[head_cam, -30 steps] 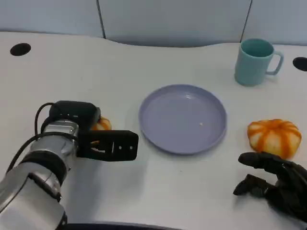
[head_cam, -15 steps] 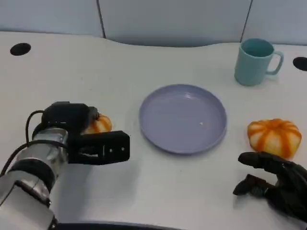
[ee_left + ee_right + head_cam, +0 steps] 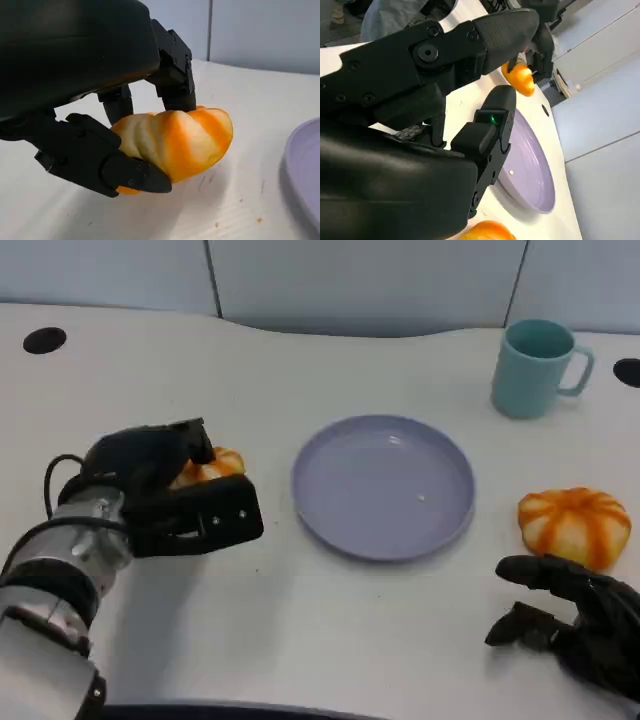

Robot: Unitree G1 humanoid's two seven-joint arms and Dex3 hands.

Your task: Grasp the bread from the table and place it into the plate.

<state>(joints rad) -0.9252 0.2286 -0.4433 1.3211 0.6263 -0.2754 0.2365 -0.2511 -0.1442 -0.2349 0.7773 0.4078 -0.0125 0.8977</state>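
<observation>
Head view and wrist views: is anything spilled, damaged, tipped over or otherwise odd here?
Nothing stands out. The left hand grips an intact orange-striped bread roll. The round lavender plate lies flat, the teal mug stands upright, and a second striped roll sits whole near the right hand. A few crumbs dot the white table.

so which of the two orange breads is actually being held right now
The bread left of the plate: the left hand grips it in its fingers. The other bread lies untouched beyond the right hand.
</observation>
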